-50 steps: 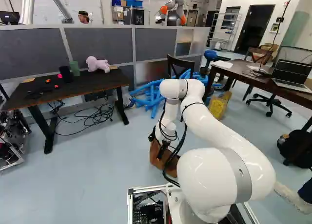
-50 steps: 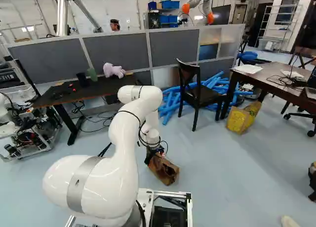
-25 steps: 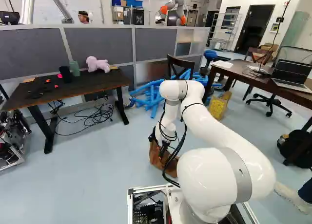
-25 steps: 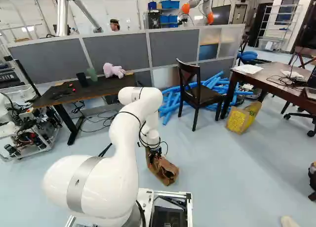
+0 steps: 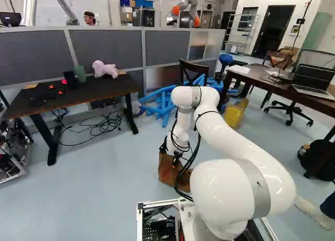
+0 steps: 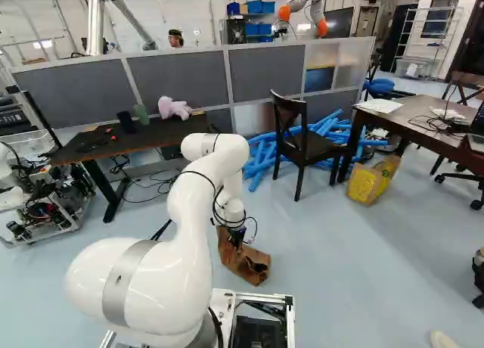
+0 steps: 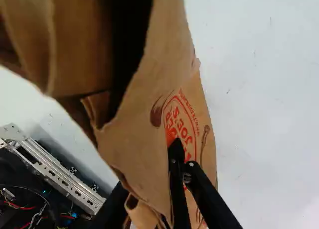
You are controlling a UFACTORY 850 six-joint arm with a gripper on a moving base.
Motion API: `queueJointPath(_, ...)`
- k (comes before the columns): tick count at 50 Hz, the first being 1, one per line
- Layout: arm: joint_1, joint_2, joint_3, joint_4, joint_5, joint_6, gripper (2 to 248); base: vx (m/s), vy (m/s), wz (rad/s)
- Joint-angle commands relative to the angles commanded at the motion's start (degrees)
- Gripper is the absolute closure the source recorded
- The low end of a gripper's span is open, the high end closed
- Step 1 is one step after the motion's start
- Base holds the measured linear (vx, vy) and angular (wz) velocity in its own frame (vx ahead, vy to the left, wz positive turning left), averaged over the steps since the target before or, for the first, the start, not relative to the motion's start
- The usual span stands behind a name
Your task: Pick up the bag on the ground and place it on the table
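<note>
Brown on the paper bag (image 6: pixel 246 266), and there's red print (image 7: pixel 177 120) curving across it! Gleaming white, the arm (image 6: pixel 193 204) over the bag, banded in grey. Beyond the bag, vivid blue tubes (image 6: pixel 261 160), then dark grey panels (image 6: pixel 265 72); right of it, a yellow-and-tan sack (image 6: pixel 364 184); beneath it, pale blue-grey floor (image 6: pixel 340 265)!

A wide stretch of the room is taken in by two cameras set behind the white arm (image 5: pixel 241 141), one to its left, one to its right, both aimed ahead and slightly down. The grey partition (image 5: pixel 167 44), wooden chair (image 6: pixel 310 145) and blue tubes (image 6: pixel 261 153) are shared by both. From the wrist, the paper bag (image 7: pixel 134 139) is seen at close range against the floor (image 7: pixel 259 114), which is faced from above.
</note>
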Motion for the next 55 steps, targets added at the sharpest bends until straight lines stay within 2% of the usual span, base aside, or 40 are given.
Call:
queueJointPath(13,0.0,0.86,0.82,0.0,0.0,0.0,227,0.0,0.0,0.0)
queueJointPath(55,0.01,9.96,9.18,2.09,-1.02,0.0,227,0.0,0.0,0.0)
